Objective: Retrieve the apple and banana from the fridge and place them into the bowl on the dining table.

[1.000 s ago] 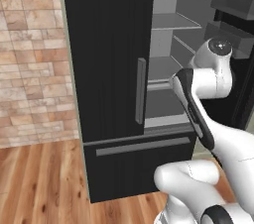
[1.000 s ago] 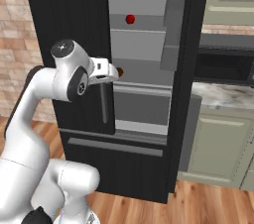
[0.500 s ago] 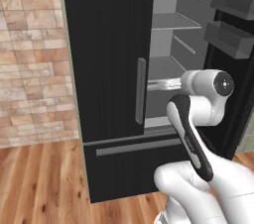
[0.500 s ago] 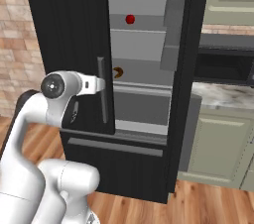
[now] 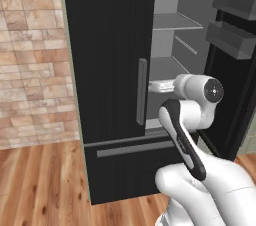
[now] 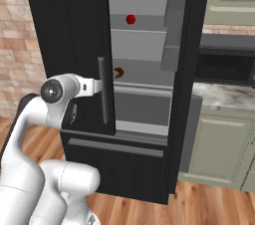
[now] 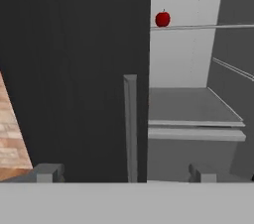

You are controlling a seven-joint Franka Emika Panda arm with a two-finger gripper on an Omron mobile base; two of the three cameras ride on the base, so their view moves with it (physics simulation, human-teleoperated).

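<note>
The black fridge (image 5: 107, 45) stands with its left door shut and its right door swung open. On an upper shelf sits the small red apple (image 6: 130, 19), which the hand view has high up (image 7: 162, 19). One shelf lower lies the brown banana (image 6: 119, 73), partly hidden by the left door's edge. My gripper (image 7: 124, 173) is open and holds nothing. It faces the fridge at the height of the left door's grey handle (image 7: 130, 126), just in front of that door's inner edge (image 5: 154, 86). The bowl and the dining table are out of view.
The open right door (image 5: 232, 35) carries grey bins and stands close to my arm's right. Below is the fridge's bottom drawer (image 5: 135, 165). A brick wall (image 5: 30, 60) is to the left. A marbled wall counter (image 6: 224, 94), a black microwave (image 6: 224, 64) and sage cabinets lie to the right.
The arm has lowered. The hand dropped from shelf height to handle height and turned to face the fridge. The gripper stayed open, and the fridge and fruit have not moved.
</note>
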